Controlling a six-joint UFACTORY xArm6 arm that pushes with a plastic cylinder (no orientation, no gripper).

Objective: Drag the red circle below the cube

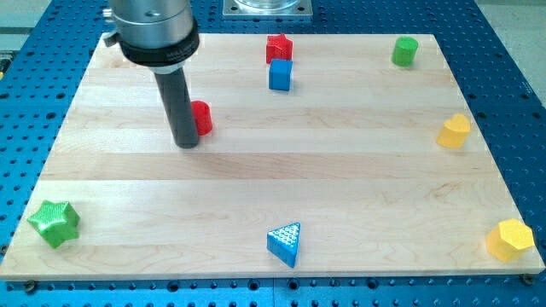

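The red circle (202,118) stands on the wooden board in the upper left part of the view. My tip (187,143) rests on the board right against the red circle's left side, partly hiding it. The blue cube (280,75) stands to the right and a little higher in the view, well apart from the red circle. A red star (278,48) sits just above the cube, touching or nearly touching it.
A green cylinder (404,51) is at the top right. A yellow block (454,131) is at the right edge, a yellow hexagon (510,240) at the bottom right. A blue triangle (285,243) is at bottom centre, a green star (55,223) at bottom left.
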